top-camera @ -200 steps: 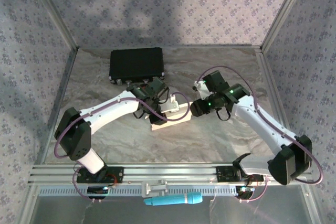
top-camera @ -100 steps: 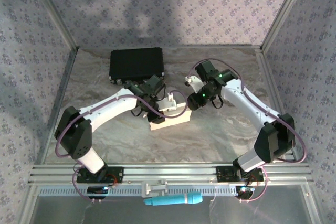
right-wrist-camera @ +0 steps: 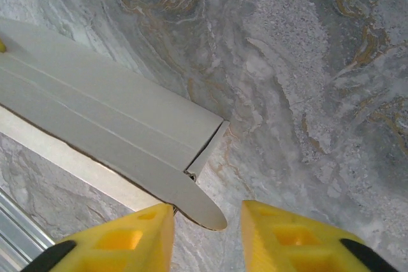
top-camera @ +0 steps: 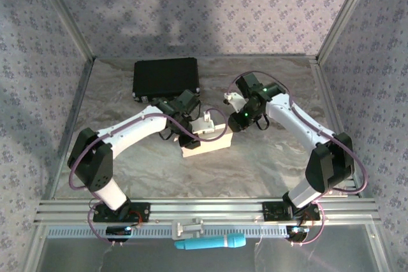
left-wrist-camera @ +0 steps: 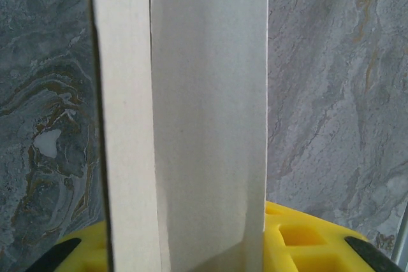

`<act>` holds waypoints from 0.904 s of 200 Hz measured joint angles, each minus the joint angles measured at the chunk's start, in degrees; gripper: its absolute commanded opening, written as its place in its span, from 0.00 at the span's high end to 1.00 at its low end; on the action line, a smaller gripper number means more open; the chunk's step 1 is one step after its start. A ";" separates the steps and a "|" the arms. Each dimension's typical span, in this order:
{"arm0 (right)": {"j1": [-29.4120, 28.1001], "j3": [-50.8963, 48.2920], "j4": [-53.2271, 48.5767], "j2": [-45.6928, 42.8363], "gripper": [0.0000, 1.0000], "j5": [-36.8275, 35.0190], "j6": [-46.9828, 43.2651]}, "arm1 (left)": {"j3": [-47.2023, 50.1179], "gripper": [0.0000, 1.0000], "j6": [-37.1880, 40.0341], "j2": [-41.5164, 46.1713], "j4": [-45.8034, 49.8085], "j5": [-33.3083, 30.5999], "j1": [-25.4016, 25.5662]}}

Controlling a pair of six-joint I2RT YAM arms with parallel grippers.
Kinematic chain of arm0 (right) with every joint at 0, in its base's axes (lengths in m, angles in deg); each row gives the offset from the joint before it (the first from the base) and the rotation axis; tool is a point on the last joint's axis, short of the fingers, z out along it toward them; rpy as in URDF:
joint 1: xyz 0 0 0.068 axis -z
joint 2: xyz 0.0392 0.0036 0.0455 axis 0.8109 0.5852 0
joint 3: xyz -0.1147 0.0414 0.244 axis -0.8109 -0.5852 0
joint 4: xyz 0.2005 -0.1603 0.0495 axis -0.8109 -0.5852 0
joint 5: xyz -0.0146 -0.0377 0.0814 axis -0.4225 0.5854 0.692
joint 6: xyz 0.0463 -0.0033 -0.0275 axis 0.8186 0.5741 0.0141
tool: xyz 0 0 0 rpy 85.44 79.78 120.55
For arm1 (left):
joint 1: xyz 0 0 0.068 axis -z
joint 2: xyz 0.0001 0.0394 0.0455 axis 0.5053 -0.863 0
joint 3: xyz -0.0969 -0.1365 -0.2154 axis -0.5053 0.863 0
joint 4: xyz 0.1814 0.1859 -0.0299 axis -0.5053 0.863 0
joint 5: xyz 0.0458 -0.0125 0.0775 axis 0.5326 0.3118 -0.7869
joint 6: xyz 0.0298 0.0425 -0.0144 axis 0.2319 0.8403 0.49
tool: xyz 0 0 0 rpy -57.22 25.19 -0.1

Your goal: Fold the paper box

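Overhead, the marbled bench [top-camera: 268, 164] carries a black case [top-camera: 166, 78] just beyond the left claw [top-camera: 191, 133], on its far side. Between the two claws lies the paper box [top-camera: 207, 144], a shallow white shape. The left claw is clamped on it, a cardboard panel filling the gap between its yellow fingers [left-wrist-camera: 299, 240]. The right claw [right-wrist-camera: 207, 234] stands parted at the box's other end, bare bench showing between its fingers and a rounded flap [right-wrist-camera: 201, 211] tip reaching in between them.
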 measured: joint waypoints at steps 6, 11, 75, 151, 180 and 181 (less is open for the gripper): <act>0.00 0.42 -0.04 0.22 0.68 0.00 -0.02 | -0.09 0.69 0.02 -0.04 0.07 0.02 0.00; 0.00 0.79 -0.07 0.35 0.69 -0.02 0.00 | -0.13 0.69 0.00 -0.13 0.09 0.04 0.00; 0.00 1.92 -1.16 0.37 0.77 0.15 0.24 | -0.42 0.69 0.00 -0.35 0.39 0.28 -0.26; -0.20 1.84 -1.29 0.22 0.84 -0.04 0.92 | -0.52 0.69 -0.04 -0.46 0.44 0.46 -0.28; -0.57 1.70 -0.87 0.11 0.87 -0.44 1.77 | -0.90 0.70 -0.15 -0.76 0.61 0.46 -0.33; -0.59 1.68 -0.83 0.11 0.87 -0.48 1.81 | -0.92 0.70 -0.17 -0.76 0.63 0.46 -0.35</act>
